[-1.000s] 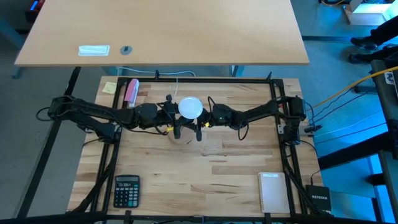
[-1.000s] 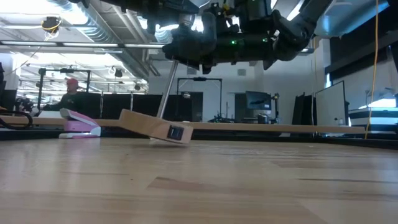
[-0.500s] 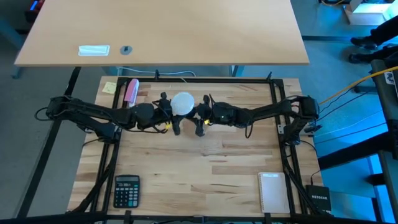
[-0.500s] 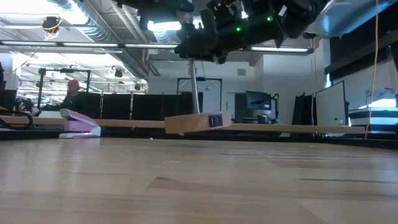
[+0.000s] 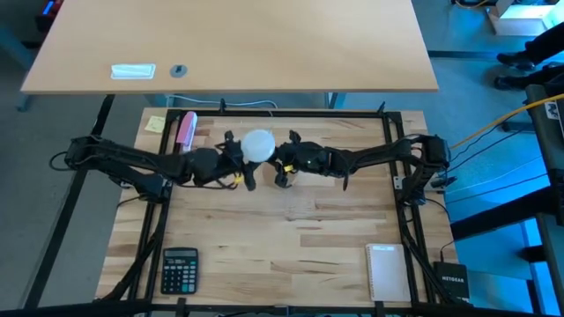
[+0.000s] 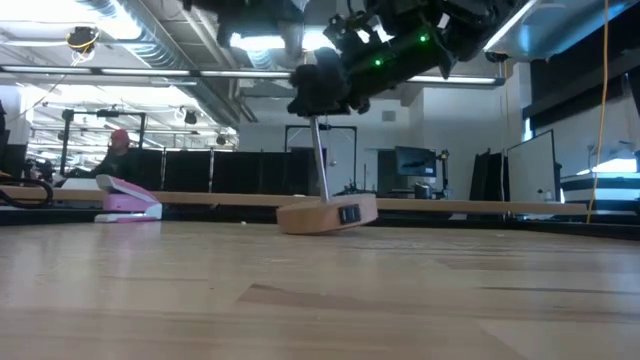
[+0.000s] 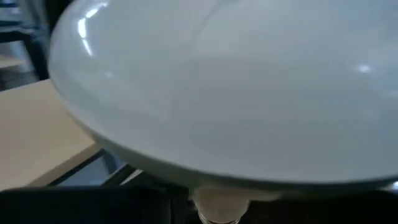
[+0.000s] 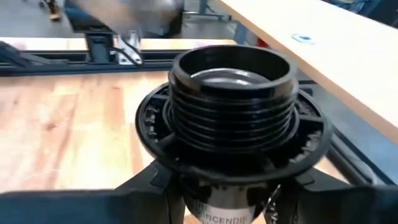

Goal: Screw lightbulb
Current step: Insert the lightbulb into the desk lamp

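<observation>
High view shows your left gripper (image 5: 236, 157) clamping the lightbulb (image 5: 258, 145); right gripper (image 5: 280, 165) clamps the black socket (image 8: 231, 99).

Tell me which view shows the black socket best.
Right wrist view: the black socket fills the picture, open mouth and threads clear. The low view shows only the wooden base and stem; the other views hardly show it.

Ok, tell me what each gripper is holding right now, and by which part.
The left gripper holds the lightbulb by its neck. The right gripper holds the lamp's black socket just below its threaded collar.
</observation>
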{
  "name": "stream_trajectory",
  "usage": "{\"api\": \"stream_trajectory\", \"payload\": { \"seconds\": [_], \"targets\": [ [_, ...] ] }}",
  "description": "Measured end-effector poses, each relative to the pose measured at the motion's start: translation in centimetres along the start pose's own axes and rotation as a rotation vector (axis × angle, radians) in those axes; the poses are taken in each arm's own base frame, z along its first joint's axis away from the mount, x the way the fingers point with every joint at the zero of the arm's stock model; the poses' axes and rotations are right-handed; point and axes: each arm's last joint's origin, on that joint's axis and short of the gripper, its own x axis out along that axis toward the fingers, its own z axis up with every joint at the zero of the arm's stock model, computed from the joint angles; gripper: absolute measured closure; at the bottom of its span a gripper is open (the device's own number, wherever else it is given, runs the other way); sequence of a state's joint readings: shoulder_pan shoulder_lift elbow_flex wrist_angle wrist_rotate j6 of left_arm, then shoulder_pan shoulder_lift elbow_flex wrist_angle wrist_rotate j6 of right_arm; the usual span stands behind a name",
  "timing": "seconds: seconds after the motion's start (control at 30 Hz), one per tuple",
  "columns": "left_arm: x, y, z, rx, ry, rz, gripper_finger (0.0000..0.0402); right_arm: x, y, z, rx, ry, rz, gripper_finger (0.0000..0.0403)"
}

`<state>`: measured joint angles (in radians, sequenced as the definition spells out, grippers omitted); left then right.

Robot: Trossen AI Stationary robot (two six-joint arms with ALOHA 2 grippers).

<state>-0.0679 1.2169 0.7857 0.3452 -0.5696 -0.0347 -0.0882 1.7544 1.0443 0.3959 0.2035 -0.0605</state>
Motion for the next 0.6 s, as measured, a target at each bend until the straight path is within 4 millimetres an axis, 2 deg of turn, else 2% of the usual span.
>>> {"api": "stream_trajectory", "payload": {
  "seconds": [0.2, 0.33, 0.6],
  "targets": [
    [0.2, 0.1, 0.4, -0.060, -0.039, 0.031, 0.0264, 0.0, 0.1, 0.3, 0.019, -0.031, 0.017, 0.0255],
    [0.4, 0.2, 0.1, -0.070, -0.040, 0.127, 0.0264, 0.0, -0.1, 0.5, 0.085, -0.054, -0.043, 0.0255],
    [1.1, -0.3, -0.5, -0.118, -0.053, 0.175, 0.0264, 0.0, -0.4, 0.5, 0.097, -0.055, -0.139, 0.0255]
  ]
}}
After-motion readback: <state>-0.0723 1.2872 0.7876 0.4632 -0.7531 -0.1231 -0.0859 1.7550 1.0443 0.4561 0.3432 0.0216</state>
